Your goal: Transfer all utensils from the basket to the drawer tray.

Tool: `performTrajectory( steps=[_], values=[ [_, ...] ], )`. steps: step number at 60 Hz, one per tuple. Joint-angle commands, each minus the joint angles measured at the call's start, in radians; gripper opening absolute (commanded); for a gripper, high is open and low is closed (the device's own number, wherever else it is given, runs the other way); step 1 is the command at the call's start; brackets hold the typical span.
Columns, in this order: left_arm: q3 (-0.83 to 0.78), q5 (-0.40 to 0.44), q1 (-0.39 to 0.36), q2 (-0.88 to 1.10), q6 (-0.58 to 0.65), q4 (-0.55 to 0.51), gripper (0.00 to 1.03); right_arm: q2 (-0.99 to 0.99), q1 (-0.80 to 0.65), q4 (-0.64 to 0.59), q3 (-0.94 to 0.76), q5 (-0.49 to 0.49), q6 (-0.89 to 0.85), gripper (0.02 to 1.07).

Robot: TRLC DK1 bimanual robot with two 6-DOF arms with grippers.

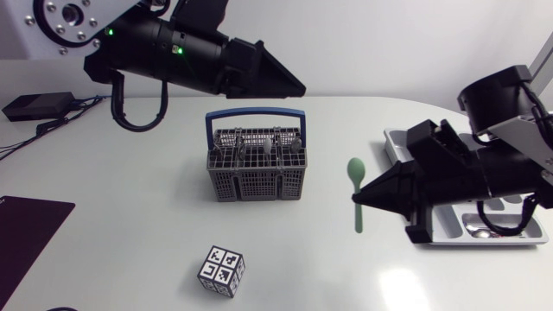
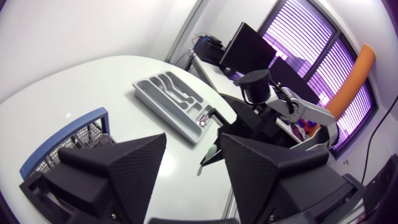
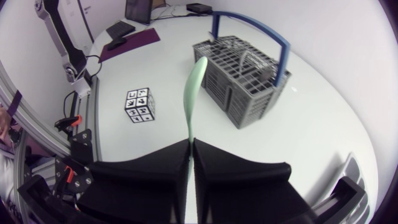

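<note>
The right gripper [image 3: 190, 142] is pinched shut on the thin handle of a pale green spoon [image 3: 194, 87]. The spoon looks like smooth matte plastic, with its oval bowl pointing away from the broad black wedge fingers. It hangs above the table between the basket [image 1: 257, 177] and the drawer tray [image 1: 471, 241], nearer the tray.

The left gripper [image 2: 194, 140] hovers high above the table, on the near side of the basket. Its fingers are spread wide with nothing between them.

The basket is a grey plastic lattice box with a blue hoop handle, standing mid-table. Shiny metal utensils [image 1: 259, 142] stand in its rear compartments, so several transfers remain. The tray, moulded grey plastic with long curved compartments, lies at the table's right edge. At least one metal piece [image 2: 205, 118] lies in it. I judge the job partway through.
</note>
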Motion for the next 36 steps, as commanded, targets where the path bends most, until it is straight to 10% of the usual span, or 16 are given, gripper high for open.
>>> performTrajectory(
  steps=[1, 22, 36],
  values=[
    [0.008, -0.029, 0.014, -0.016, -0.022, 0.005, 0.66, 0.002, -0.105, -0.025, -0.030, 0.024, -0.113, 0.08],
    [-0.084, -0.322, -0.012, -0.023, 0.055, 0.005, 0.66, 0.068, -0.516, 0.047, -0.084, 0.211, -0.521, 0.08],
    [-0.148, -0.347, 0.011, -0.044, 0.081, 0.005, 0.66, 0.143, -0.728, 0.203, -0.128, 0.290, -0.798, 0.08]
  ],
)
